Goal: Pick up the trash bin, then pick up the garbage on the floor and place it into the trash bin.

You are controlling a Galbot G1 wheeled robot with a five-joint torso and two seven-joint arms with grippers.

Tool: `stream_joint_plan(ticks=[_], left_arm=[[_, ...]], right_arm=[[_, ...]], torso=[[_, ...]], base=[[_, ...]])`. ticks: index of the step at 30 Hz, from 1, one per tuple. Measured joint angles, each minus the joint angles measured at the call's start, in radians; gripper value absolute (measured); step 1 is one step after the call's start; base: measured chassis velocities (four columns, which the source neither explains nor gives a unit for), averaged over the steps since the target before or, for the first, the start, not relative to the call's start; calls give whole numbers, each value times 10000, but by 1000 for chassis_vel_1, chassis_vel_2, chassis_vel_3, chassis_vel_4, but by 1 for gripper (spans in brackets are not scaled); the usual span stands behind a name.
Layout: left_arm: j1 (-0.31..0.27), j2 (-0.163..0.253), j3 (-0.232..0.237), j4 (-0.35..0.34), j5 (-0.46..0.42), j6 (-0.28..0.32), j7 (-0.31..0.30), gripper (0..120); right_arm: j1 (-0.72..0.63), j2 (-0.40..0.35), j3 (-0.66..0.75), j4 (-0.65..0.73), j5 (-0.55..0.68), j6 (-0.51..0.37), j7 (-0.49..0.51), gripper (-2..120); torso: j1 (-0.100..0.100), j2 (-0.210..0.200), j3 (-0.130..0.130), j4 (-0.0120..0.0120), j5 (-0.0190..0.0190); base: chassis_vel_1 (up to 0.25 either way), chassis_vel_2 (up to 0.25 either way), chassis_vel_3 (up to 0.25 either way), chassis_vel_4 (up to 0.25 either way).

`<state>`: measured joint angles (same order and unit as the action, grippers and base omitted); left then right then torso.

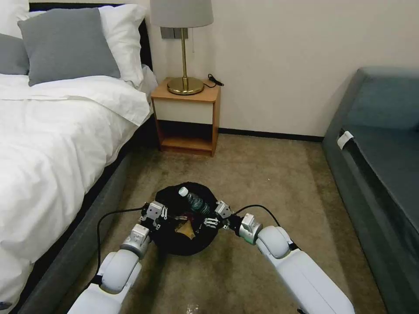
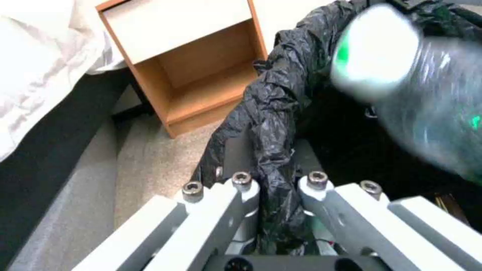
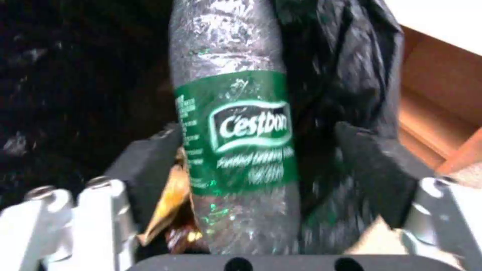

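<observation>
Black crinkly liner on the trash bin [image 1: 185, 244] is thin and slippery over a stiff rim, so the hold belongs on rim plus bag; left gripper [image 2: 273, 188] is clamped on exactly that fold at the bin's left edge. Clear plastic bottle [image 3: 236, 150] looks light, smooth and crushable, best taken at the green-labelled body. It lies inside the bin between the spread, non-touching fingers of the right gripper [image 1: 217, 214], cap pointing away, gold-brown packet [image 3: 168, 203] just beside it.
</observation>
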<state>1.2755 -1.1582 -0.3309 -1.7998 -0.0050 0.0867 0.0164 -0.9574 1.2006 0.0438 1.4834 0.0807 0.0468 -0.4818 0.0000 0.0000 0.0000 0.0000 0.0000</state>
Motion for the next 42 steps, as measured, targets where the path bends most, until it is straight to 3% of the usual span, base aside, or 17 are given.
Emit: stream_joint_plan(ticks=[2,5,15,22,29,40,42], left_arm=[[-12,3,-69,34,-59,-1,-9,4],[-22,4,-106,73,-114,0,-8,4],[-80,-30,-319,105,-550,3,-95,4],[-76,-150,-563,83,-1327,60,-492,4],[-208,-149,-651,-90,-2318,302,-924,4],[-489,-125,-748,-302,-3766,680,-1438,4],[-422,-289,-695,-445,-4869,897,-1952,4]], right_arm=[[-108,-79,154,108,6,3,-1,96],[-218,-118,338,269,29,3,-2,99],[-522,-432,1635,915,424,-250,-9,100],[-715,-1307,3245,382,509,-123,47,100],[-959,-1148,4583,-585,303,163,309,100],[-1508,-622,5874,-790,357,208,708,100],[-1760,-291,6339,-655,412,208,811,100]], torso=[[0,0,0,0,0],[0,0,0,0,0],[0,0,0,1,2],[0,0,0,-1,-2],[0,-1,0,-1,3],[0,-1,1,0,1],[0,-2,1,1,-2]], base=[[0,0,0,0],[0,0,0,0],[0,0,0,0],[0,0,0,0],[0,0,0,0],[0,0,0,0],[0,0,0,0]])
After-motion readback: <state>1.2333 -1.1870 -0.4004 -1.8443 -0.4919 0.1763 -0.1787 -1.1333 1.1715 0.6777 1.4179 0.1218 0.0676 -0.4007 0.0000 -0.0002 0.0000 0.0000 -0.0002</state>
